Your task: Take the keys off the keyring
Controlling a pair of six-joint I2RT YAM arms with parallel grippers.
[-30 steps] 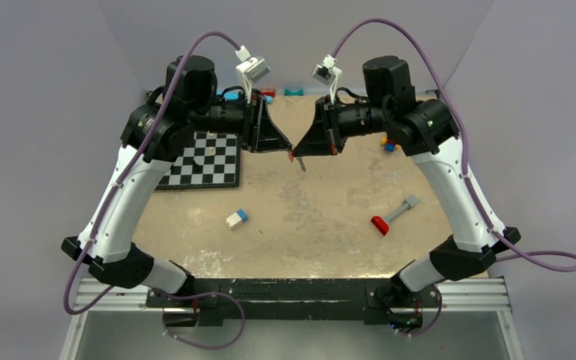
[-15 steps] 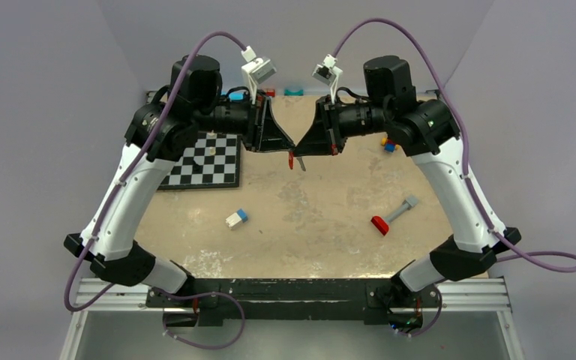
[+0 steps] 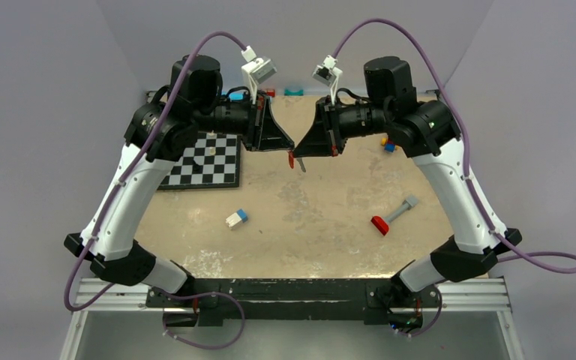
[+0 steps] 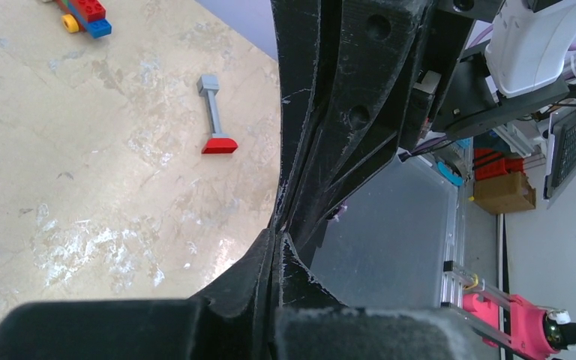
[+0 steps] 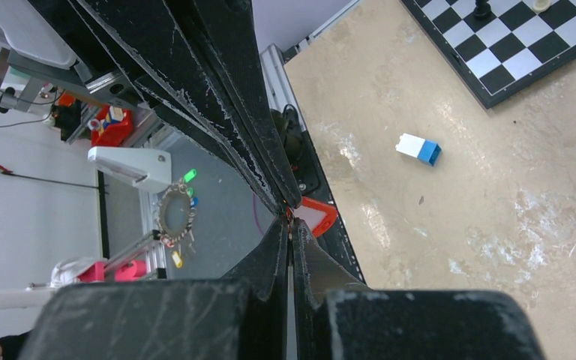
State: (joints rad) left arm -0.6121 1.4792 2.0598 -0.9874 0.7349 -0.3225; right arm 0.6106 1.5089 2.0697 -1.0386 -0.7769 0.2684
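My two grippers meet tip to tip in mid-air above the middle of the sandy table point(image 3: 322, 225). The left gripper point(image 3: 290, 147) is shut, and so is the right gripper point(image 3: 298, 151). A small red key tag point(image 3: 292, 160) and a grey key point(image 3: 302, 164) hang just below the meeting point. In the right wrist view my gripper point(image 5: 290, 220) is shut, with the red tag point(image 5: 319, 216) right beside its tips. In the left wrist view my gripper point(image 4: 277, 235) is shut against the right gripper's fingers point(image 4: 330, 112). The ring itself is hidden between the tips.
A chessboard point(image 3: 202, 159) with three pieces lies at the left. A white and blue brick point(image 3: 236, 218) lies near the middle. A grey and red piece point(image 3: 392, 216) lies at the right. Coloured bricks point(image 3: 387, 144) sit behind the right arm.
The left arm's upper joints shifted slightly right a second ago. The hanging key stayed in place. Both grippers stay shut at the same spot.
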